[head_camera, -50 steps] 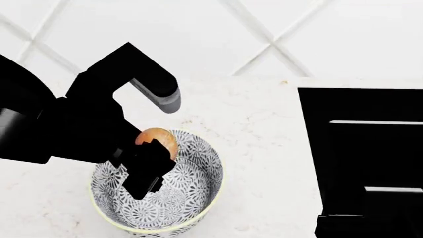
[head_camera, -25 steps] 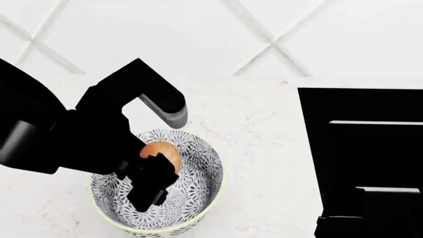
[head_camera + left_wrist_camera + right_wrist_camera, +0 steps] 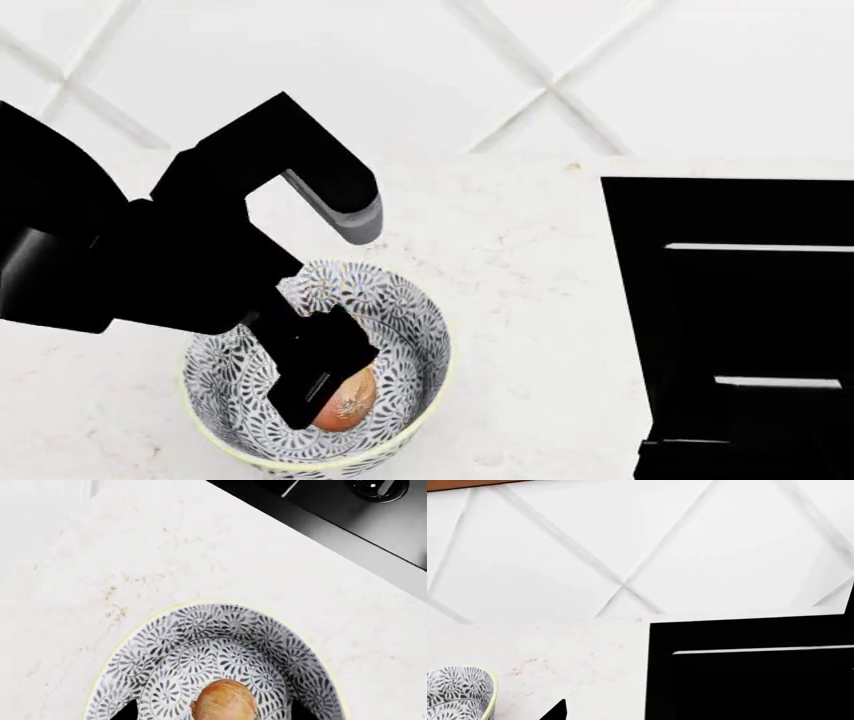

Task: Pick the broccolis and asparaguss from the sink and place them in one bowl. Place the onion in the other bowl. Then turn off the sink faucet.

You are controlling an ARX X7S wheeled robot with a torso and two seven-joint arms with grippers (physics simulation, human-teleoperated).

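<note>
The onion (image 3: 344, 403) lies loose on the bottom of a blue-patterned bowl (image 3: 434, 375) on the white counter. My left gripper (image 3: 314, 385) hangs right over it, open. In the left wrist view its two fingertips (image 3: 127, 711) stand wide on either side of the onion (image 3: 223, 700), not touching it, inside the bowl (image 3: 193, 605). My right gripper (image 3: 640, 716) is open with nothing in it, near the sink edge; one fingertip (image 3: 557, 711) shows against the counter. Broccolis, asparaguss, the faucet and the other bowl are out of view.
The black sink (image 3: 727, 210) fills the right side, its drain (image 3: 380, 486) showing in the left wrist view. A white tiled wall (image 3: 534, 70) stands behind the counter. The bowl's side (image 3: 457, 687) shows in the right wrist view, the sink (image 3: 747, 630) beside it.
The left gripper opened and let go of the onion, which dropped from between the fingers to the bowl's bottom. The right arm has not visibly moved.
</note>
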